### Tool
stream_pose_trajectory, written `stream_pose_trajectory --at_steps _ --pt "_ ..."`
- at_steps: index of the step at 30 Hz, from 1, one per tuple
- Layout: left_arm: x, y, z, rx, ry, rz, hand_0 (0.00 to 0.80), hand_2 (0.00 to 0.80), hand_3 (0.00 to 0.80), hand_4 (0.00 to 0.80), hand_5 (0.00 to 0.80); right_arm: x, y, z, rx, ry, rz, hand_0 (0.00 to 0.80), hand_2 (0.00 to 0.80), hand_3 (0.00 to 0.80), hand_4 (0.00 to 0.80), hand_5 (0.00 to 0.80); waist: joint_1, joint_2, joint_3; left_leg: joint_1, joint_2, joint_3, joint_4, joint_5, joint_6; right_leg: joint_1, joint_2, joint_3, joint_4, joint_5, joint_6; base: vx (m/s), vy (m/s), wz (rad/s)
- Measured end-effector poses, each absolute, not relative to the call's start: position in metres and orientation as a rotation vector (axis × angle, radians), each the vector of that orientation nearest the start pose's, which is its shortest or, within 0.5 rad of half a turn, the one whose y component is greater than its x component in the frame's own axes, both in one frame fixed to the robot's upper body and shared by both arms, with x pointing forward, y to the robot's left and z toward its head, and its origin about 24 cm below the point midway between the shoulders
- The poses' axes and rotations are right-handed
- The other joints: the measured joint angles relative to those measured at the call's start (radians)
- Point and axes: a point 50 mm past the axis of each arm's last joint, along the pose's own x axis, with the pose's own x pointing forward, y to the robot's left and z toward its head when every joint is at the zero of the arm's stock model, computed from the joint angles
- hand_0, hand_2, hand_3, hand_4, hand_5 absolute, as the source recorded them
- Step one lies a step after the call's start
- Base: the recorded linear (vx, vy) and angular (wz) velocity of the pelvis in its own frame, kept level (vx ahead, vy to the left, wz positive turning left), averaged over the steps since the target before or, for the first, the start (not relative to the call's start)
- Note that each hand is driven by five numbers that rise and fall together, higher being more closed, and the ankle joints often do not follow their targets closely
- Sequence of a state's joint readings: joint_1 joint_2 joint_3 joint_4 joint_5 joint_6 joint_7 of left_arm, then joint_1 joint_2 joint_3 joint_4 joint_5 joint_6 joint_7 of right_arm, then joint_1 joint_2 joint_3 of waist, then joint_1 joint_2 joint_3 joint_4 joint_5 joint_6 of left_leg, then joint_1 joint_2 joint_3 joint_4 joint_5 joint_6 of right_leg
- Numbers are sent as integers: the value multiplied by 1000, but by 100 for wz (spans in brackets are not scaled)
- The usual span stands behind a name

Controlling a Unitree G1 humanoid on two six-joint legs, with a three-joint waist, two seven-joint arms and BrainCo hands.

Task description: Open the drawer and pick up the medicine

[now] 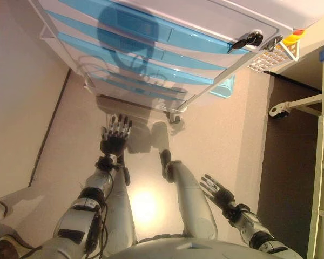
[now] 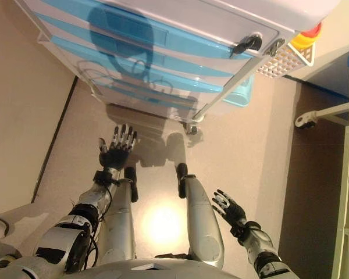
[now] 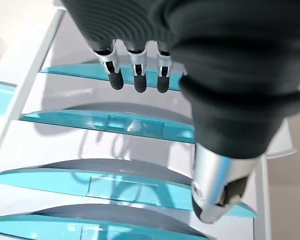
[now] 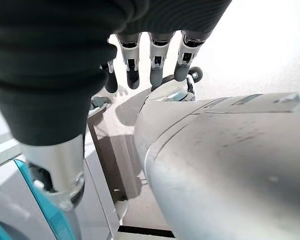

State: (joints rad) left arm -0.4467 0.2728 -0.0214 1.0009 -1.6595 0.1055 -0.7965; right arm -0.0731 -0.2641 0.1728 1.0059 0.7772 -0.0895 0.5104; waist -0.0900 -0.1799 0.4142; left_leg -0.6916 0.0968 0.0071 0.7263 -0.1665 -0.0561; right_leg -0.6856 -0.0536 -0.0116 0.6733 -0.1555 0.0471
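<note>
With every drawer (image 1: 151,51) of the white cabinet (image 1: 205,21) closed and the medicine out of sight, the left hand (image 1: 114,135) is reaching, fingers straight and empty, needing a handle next; the right hand (image 1: 218,192) is hanging relaxed.

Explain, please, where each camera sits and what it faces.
Left eye view: on the head, looking down at the drawer cabinet; left hand raised, right hand low.
Right eye view: same scene, slightly shifted.
Left wrist view: along straight fingers toward the closed blue drawers.
Right wrist view: along relaxed fingers toward the floor.
All show the cabinet.
</note>
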Motion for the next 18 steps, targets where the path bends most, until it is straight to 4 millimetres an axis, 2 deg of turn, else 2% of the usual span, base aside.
stream_pose_trajectory --at_steps 5,14,18 --pt "316 217 14 -1373 -167 -288 0 0 0 0 0 176 -206 -117 568 679 128 0 0 0 0 0 -12 -8 2 -18 -11 -22 19 0 -1 -18 2 0 20 -2 -3 0 0 0" --pt "349 245 77 -1211 -312 -339 0 0 0 0 0 178 -207 -114 548 684 167 0 0 0 0 0 -42 -17 6 -58 -9 -30 61 -8 -7 -59 14 9 54 0 0 7 15 -3" --pt "357 247 97 -1167 -341 -371 0 0 0 0 0 176 -208 -114 550 685 175 0 0 0 0 0 -49 -16 6 -56 -9 -27 76 -15 -7 -59 15 15 66 -2 -3 6 12 -4"
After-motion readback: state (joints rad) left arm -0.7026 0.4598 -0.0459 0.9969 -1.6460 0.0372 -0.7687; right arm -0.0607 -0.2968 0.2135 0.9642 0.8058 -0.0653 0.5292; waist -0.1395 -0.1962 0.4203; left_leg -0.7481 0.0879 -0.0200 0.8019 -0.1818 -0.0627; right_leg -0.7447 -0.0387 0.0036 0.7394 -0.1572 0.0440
